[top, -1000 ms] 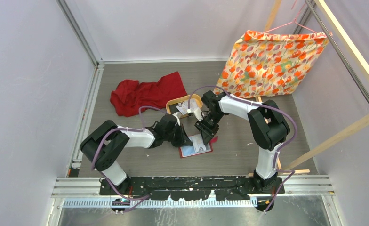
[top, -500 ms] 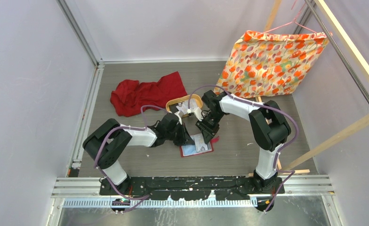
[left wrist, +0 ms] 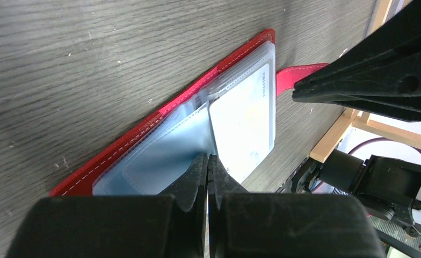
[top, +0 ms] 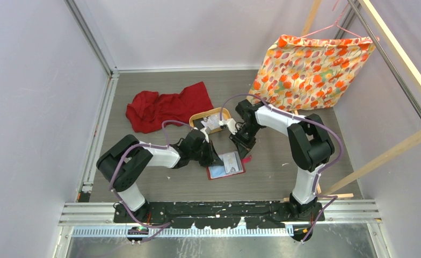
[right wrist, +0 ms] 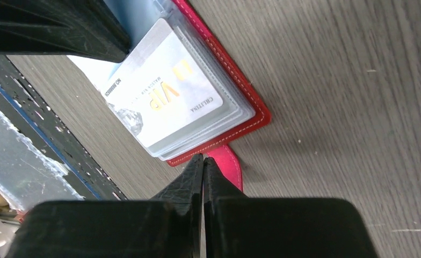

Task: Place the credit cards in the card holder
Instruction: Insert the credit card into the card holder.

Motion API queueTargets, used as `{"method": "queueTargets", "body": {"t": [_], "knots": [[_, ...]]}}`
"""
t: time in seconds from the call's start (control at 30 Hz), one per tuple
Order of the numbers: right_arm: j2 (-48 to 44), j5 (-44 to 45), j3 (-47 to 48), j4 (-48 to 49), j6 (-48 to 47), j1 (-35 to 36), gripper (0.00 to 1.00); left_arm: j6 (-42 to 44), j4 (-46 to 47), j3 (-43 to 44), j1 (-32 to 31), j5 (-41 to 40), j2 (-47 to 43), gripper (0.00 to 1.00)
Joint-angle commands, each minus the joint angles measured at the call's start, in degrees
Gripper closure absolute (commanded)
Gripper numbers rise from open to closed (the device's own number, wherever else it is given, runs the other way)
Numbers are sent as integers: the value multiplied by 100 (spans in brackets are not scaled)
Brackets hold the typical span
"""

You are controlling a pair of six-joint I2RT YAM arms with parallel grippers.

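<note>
Grey wood-grain tabletop [top: 160, 183] carries both arms, bent low and angled inward, tips nearly meeting. Left gripper [left wrist: 207, 161] is closed, its tips resting on the clear plastic sleeves [left wrist: 160, 156] of the open, red stitched card holder [top: 226, 165]. Right gripper [right wrist: 203, 161] is closed too, with the holder's snap tab [right wrist: 227, 166] just beside its tips. One glossy white credit card [right wrist: 165, 102] sits sleeved just ahead.

Grey plank table [top: 144, 80], pale walls [top: 36, 107]
</note>
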Motion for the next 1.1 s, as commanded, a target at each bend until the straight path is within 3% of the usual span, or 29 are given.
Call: {"method": "queueTargets", "body": {"t": [0.0,0.7,1.07], "knots": [[219,127,196,-51,125,13,95,-49,263,137,-92,38,129,99],[483,-277,239,0,330,88,94,-107,438,404,-429,-65,363,99],[-218,-525,171,-81,20,-208,91,672,-994,94,-399,-921,-650,89]]}}
